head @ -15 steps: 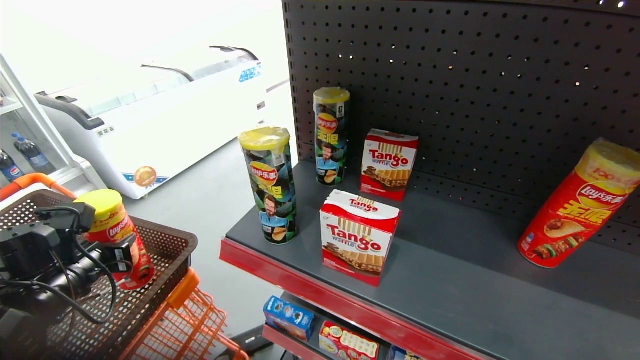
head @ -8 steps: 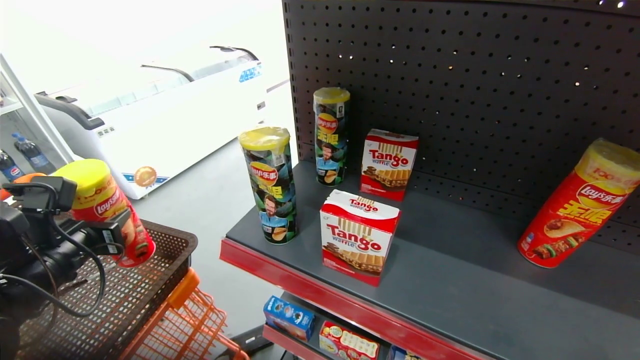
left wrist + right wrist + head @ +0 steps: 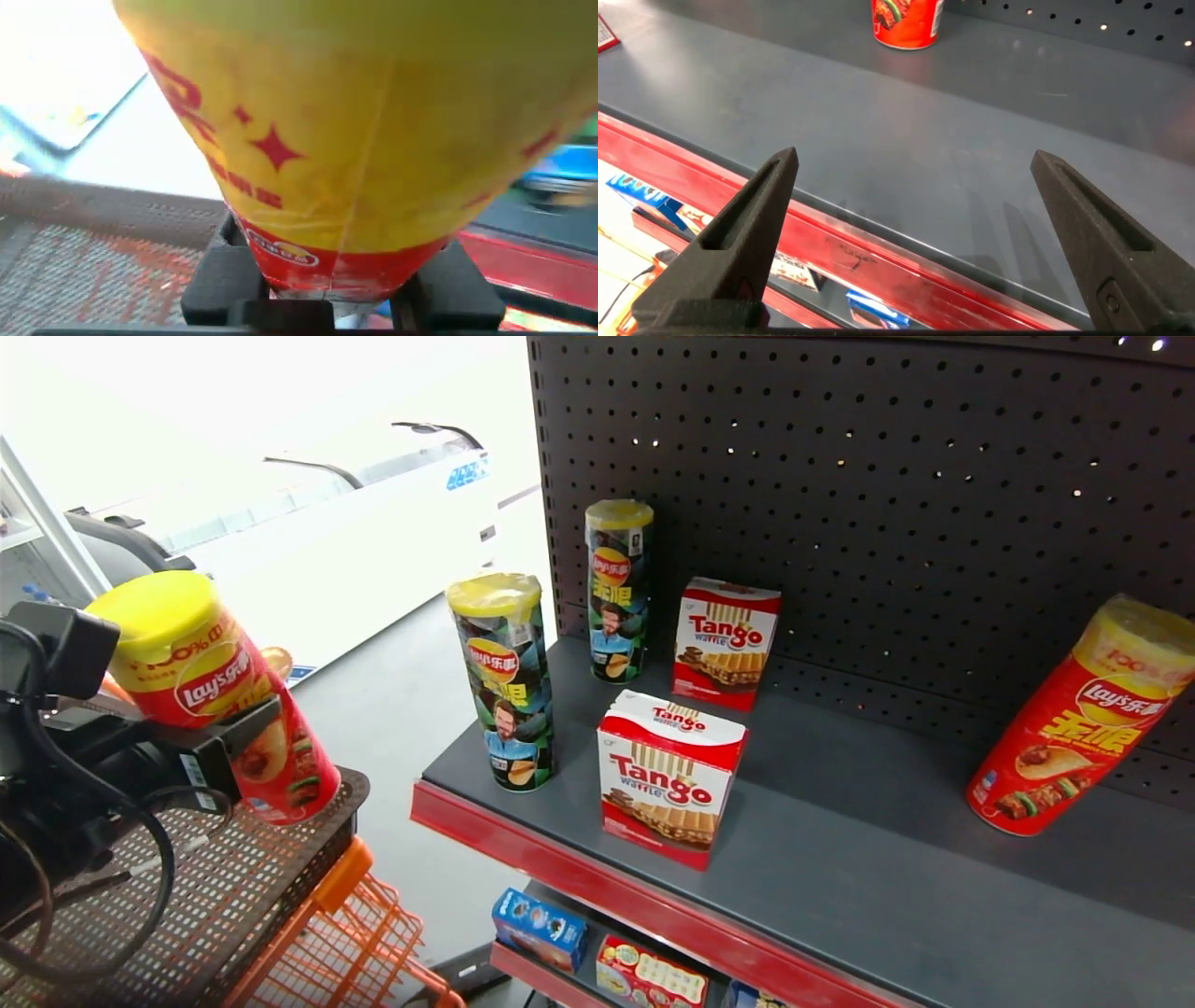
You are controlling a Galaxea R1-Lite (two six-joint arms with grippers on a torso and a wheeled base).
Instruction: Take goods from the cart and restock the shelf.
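Red cardboard chip canister (image 3: 198, 674) with a yellow plastic lid leans tilted, clamped around its middle by the fingers of the left gripper (image 3: 235, 739), held just above the brown mesh cart basket (image 3: 280, 877). Right gripper (image 3: 915, 233) hangs spread wide and empty over the grey metal shelf (image 3: 971, 121).

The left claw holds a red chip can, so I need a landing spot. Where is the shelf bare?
The widest bare stretch of the shelf lies between the front wafer box and the red can at the right, running to the front edge. The left end is crowded: the front green can, rear green can and rear wafer box stand close.
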